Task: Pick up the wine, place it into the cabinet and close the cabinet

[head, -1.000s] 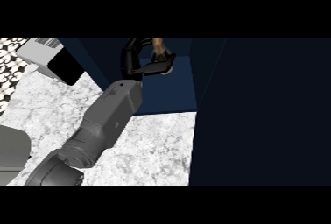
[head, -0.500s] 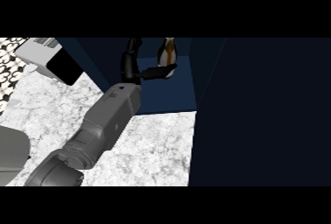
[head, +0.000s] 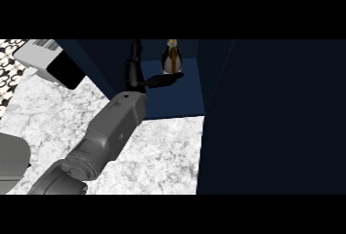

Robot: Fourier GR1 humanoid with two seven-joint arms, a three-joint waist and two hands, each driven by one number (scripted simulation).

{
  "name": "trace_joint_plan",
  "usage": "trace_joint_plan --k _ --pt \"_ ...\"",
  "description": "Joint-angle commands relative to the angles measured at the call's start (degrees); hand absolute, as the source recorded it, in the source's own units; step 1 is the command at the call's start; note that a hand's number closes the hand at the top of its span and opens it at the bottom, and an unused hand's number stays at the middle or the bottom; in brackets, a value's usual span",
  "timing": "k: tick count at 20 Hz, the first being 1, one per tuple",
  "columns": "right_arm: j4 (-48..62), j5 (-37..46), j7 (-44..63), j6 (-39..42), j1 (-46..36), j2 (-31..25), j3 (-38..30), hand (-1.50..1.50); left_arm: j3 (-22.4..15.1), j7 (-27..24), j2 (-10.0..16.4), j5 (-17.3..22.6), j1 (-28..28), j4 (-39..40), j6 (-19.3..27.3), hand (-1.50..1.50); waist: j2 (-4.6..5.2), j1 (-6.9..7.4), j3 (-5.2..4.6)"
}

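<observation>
The wine bottle [head: 172,55] stands upright inside the open cabinet [head: 184,98], at 12 o'clock in the head view, on the cabinet's dark blue floor and close to its back. The right hand [head: 137,75] is inside the cabinet just beside the bottle, on its 9 o'clock side. Its fingers [head: 136,50] stretch straight toward 12 o'clock and its thumb [head: 165,79] sticks out toward 2 o'clock, its tip at the foot of the bottle. Whether the tip touches the glass cannot be told. The hand is spread and has hold of nothing. Its grey forearm [head: 111,128] slants in from 7 o'clock across the marbled counter [head: 159,153]. The dark cabinet door [head: 273,119] stands open, filling the view from 1 to 5 o'clock. At 10 o'clock a white box with a black face [head: 47,64] sits on the counter, against a patterned tile wall [head: 9,57].
</observation>
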Motion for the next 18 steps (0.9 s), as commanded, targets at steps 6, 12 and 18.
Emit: trace_joint_plan --k 6,12,18 --pt "-0.7 -1.5 1.5 -0.6 -1.3 -0.1 0.3 -1.5 0.6 -3.5 0.0 -0.2 2.1 0.0 -1.3 -1.5 0.25 0.0 -0.19" --pt "-1.3 -4.0 0.3 0.4 0.4 -0.6 -1.7 -1.5 0.8 -3.8 2.7 -0.4 4.0 -0.3 -9.5 -1.5 0.26 0.3 -0.16" --pt "-0.8 -0.3 1.4 -2.4 -0.4 0.7 3.6 -1.5 0.4 -3.5 0.0 -0.6 2.4 -0.1 -9.2 -1.5 0.06 0.26 -0.21"
